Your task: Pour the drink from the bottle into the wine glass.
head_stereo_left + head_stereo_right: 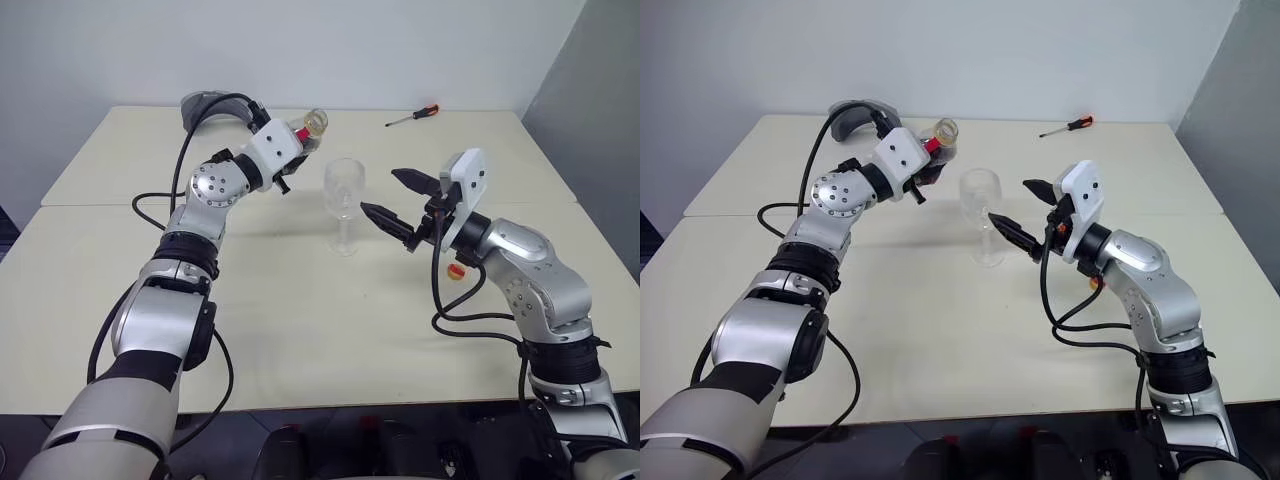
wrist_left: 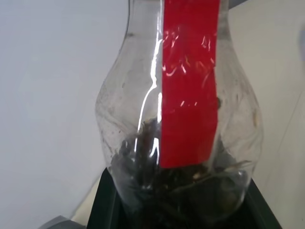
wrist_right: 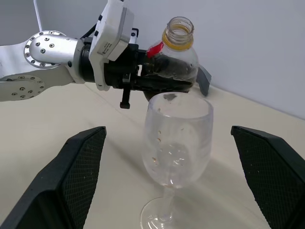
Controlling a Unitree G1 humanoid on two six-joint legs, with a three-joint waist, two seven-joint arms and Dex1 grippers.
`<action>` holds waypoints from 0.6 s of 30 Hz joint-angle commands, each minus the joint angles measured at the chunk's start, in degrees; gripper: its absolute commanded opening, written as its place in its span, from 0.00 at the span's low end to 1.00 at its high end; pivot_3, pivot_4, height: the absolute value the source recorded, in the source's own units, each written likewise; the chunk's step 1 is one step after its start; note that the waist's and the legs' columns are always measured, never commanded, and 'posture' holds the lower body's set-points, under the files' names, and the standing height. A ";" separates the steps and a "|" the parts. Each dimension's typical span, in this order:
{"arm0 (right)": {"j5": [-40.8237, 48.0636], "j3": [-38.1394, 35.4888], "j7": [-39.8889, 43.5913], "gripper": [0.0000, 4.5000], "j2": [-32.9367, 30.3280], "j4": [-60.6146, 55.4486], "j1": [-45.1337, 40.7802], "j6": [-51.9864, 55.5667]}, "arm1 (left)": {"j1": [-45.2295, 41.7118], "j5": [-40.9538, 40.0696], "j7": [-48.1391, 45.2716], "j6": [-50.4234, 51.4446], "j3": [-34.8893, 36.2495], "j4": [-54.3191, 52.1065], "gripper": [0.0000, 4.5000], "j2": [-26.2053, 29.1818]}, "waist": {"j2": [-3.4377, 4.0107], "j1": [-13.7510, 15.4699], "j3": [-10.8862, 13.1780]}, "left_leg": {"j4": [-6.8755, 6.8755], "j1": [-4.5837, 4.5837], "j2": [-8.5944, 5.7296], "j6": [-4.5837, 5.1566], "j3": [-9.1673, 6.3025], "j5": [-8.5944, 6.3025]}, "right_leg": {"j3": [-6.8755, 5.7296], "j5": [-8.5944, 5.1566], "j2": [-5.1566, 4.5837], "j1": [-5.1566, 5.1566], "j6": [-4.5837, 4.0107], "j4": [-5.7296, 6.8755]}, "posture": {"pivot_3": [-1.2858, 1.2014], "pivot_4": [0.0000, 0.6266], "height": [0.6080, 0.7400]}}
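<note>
Bottle (image 3: 174,55): small, clear plastic, red label strip, open mouth with a yellowish ring at the neck. Held off the table, clamped low on its body between the black fingers (image 3: 157,83) of the left gripper (image 1: 296,140); neck and mouth projecting past the fingertips, tipped up toward one o'clock in the left eye view. Lies at about eleven o'clock from the glass, higher than its rim, apart from it.

Drink (image 2: 167,186): dark, almost black, a small amount pooled at the bottle's base near the fingers, seen through the wall in the left wrist view.

Wine glass (image 1: 344,205): clear, stemmed, upright on its round foot near the table's middle. Bowl looks empty apart from a few specks on the wall. Stands between the two grippers, touched by neither.

Right gripper (image 1: 397,197): at three o'clock from the glass, level with its bowl, fingers spread wide and released, nothing between them. In the right wrist view, one finger (image 3: 66,171) on either side of the glass, well clear of it.

Table (image 1: 300,330): pale cream top, seam running across behind the glass.

Screwdriver (image 1: 412,117): red and black handle, lying at one o'clock from the glass, near the far edge, well apart.

Small orange-red item (image 1: 457,271): on the table under the right forearm, too small to identify.
</note>
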 commanded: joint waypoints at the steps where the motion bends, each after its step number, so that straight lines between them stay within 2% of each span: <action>1: -0.46 -0.87 -0.06 1.00 0.22 -0.55 -1.48 -1.80 | -2.87 1.17 1.28 -3.14 -0.32 -0.67 0.23 1.10 | 0.00 0.00 0.00 | 0.00 0.00 0.00 0.00 0.00 0.00 | 0.00 0.00 0.00 0.00 0.00 0.00 | 0.52 0.24 1.00; 18: -1.77 -0.92 0.18 1.00 0.68 0.62 -0.94 -3.06 | -6.60 8.81 5.87 -8.99 -3.71 3.09 0.23 3.46 | 0.01 -0.01 0.01 | 0.03 -0.03 0.00 0.00 0.01 0.00 | 0.01 0.00 -0.01 -0.01 0.01 -0.01 | 0.52 0.24 1.00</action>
